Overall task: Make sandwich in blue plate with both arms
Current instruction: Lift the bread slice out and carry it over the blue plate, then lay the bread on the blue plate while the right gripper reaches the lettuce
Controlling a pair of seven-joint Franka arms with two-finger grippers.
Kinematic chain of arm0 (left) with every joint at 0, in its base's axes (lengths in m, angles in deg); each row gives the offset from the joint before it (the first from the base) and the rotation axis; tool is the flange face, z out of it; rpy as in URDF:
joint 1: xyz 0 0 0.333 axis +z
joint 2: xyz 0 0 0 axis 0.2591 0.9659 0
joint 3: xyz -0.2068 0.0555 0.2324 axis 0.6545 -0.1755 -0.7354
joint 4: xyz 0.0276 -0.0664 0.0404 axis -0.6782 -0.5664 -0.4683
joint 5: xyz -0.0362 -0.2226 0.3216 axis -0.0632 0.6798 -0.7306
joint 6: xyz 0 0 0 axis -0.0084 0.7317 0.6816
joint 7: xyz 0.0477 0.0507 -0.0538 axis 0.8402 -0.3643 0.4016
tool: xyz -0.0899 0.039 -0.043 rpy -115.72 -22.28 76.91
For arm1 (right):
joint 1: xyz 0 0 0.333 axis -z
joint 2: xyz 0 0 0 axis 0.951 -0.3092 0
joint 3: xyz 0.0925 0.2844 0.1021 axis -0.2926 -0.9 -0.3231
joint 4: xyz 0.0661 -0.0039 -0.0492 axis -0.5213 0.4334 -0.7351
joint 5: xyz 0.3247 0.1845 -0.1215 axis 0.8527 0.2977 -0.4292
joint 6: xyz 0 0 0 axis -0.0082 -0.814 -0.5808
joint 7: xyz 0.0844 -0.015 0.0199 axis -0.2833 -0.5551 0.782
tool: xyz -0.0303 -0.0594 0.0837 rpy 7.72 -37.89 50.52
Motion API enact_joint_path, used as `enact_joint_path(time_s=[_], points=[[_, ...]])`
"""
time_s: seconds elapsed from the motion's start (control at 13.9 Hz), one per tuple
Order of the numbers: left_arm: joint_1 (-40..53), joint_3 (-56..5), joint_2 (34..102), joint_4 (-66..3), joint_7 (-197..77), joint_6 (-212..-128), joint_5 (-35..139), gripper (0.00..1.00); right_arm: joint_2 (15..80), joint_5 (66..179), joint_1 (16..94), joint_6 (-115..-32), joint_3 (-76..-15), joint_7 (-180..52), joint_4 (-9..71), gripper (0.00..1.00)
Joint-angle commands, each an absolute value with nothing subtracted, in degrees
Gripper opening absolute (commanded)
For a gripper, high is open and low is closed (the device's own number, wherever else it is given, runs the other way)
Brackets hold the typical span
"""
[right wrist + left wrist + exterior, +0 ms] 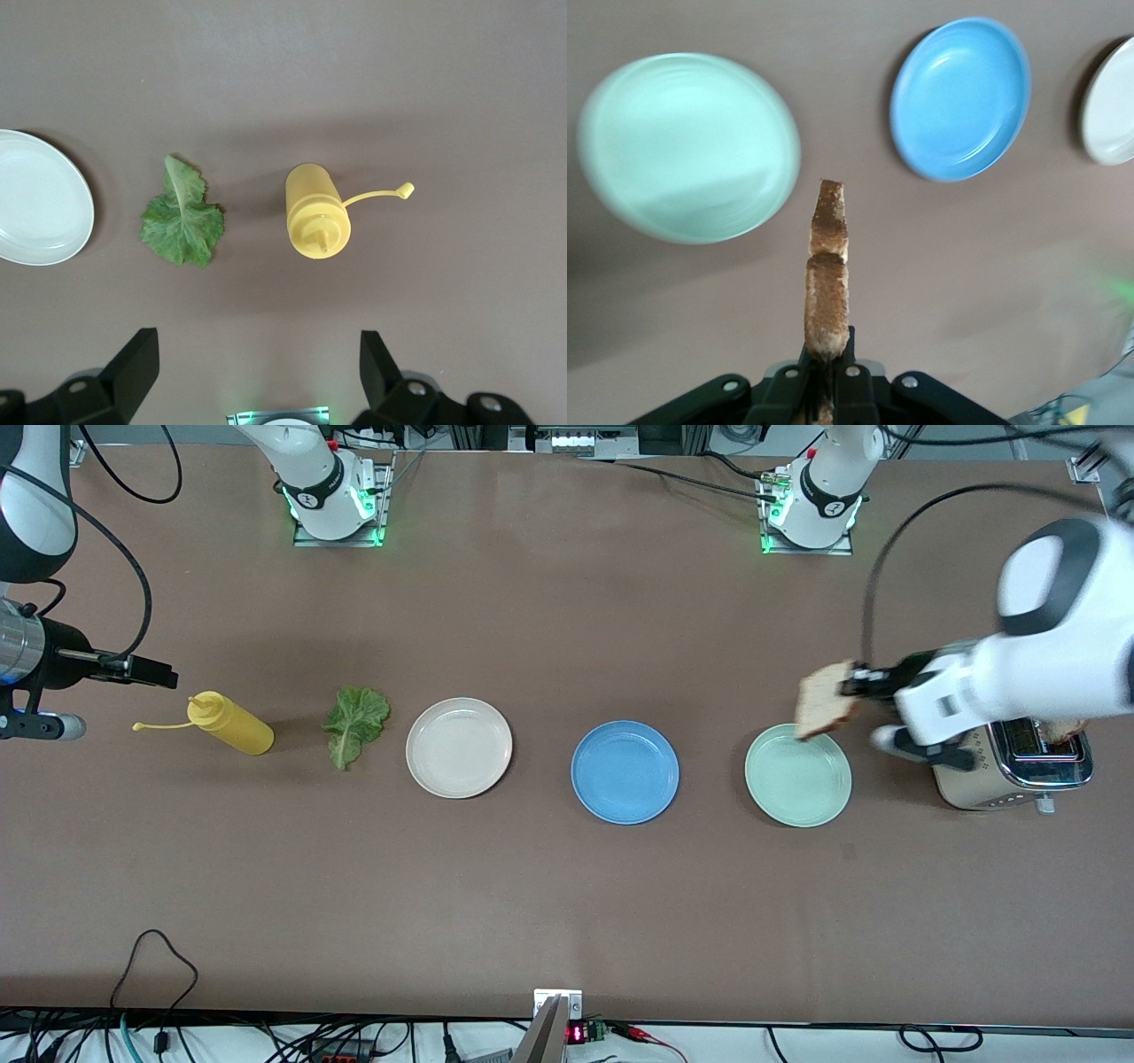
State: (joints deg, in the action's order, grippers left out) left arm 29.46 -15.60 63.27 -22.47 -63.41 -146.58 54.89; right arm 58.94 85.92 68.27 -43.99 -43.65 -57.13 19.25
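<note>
Pictured at frame right: left gripper (852,682) pinching toast slice (824,699) above mint-green plate (798,775); at left edge, right gripper (257,367) spread, waiting.

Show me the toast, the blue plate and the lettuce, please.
toast (826,701), front view, middle of the slice's flat face.
blue plate (625,771), front view, bare centre of the dish.
lettuce (182,221), right wrist view, middle of the leaf.

Even overhead light, soft shadows; the mint plate (689,146) looks motion-blurred, perhaps.
</note>
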Motion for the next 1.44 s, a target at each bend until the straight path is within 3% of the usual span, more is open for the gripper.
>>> enact_joint_path(time_s=[0.0,0.57,1.08,1.36], points=[[22.69,-15.33,68.13,-21.25,-54.18,-154.32,56.65,0.01,59.02,85.68,68.74,-43.20,-43.94,-57.62,18.92,1.00],[13.53,-15.25,79.21,-21.07,-48.17,-178.07,61.38,0.01,58.67,87.43,70.93,-43.29,-43.94,-60.95,19.97,1.00],[11.76,-15.33,82.38,-21.16,-48.17,-181.59,65.61,0.01,56.12,88.84,70.41,-46.44,-43.94,-62.20,22.51,1.00],[11.50,-15.33,84.84,-21.16,-48.35,-183.36,65.53,0.02,55.68,88.93,70.41,-56.62,-46.29,-57.38,28.83,1.00]])
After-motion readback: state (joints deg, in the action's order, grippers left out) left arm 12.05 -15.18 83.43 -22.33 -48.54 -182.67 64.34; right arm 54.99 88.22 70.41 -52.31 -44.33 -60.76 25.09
